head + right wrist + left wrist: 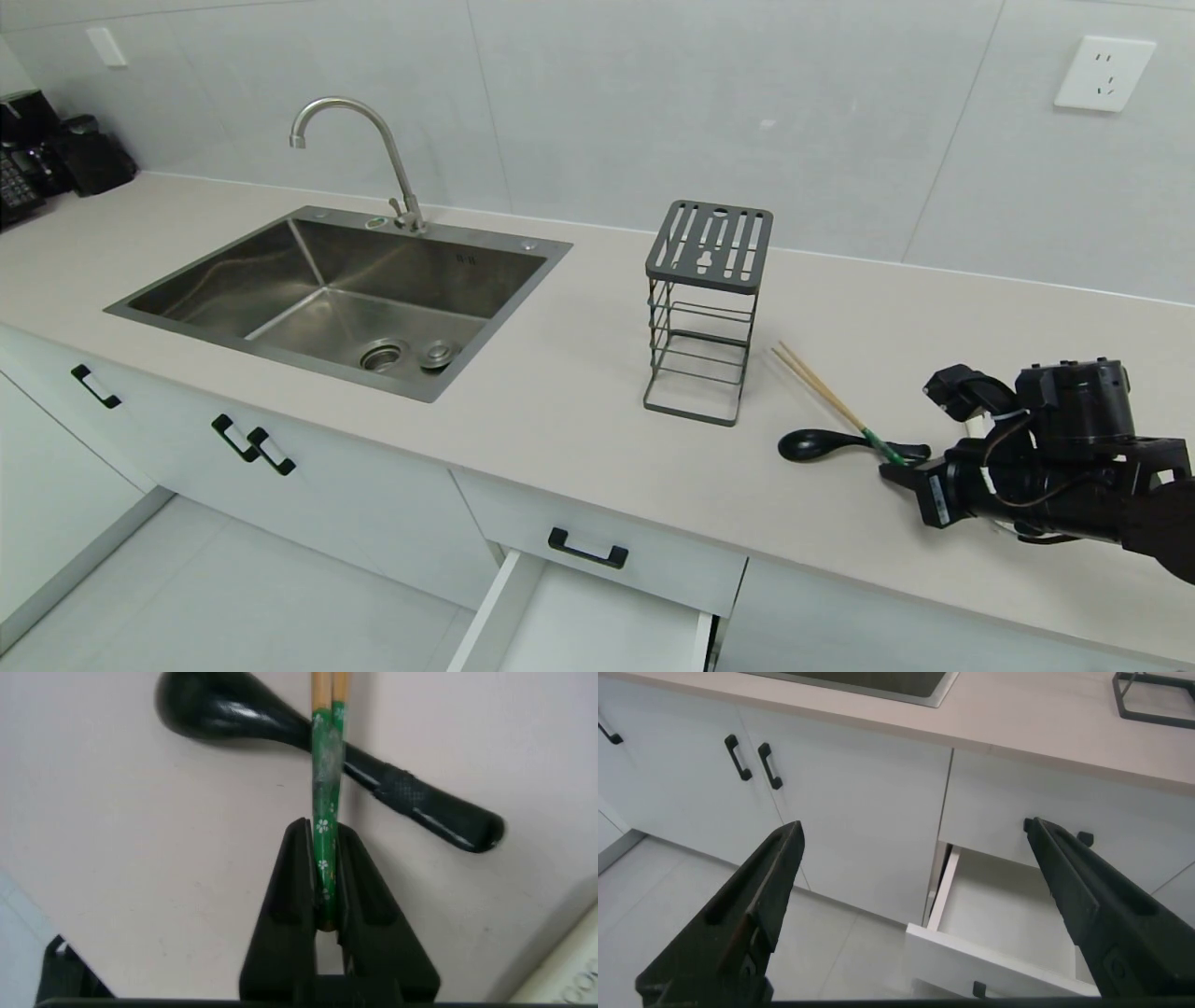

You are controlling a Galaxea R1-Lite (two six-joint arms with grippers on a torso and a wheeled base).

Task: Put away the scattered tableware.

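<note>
Countertop, pale and long, runs along a grey tiled wall. One steel sink is set into its left half, with one curved faucet at the back edge. Below the counter are white cabinet fronts with four black handles. One white drawer stands pulled open beneath the middle of the counter.

One dark wire rack with a slotted top plate stands upright on the counter, to the right of the sink and well apart from it.

The left gripper hangs in front of the cabinets with its two fingers spread wide and nothing between them. The open drawer lies beyond it.

The right gripper sits low over the counter's right end. Its claw is pinched narrow on two wooden chopsticks, gripping their green painted ends. The two chopsticks slant away from the gripper toward the right side of the rack, their far tips near its base.

One black spoon lies on the counter in front of the rack and to its right. The chopsticks cross over the handle of the spoon.
</note>
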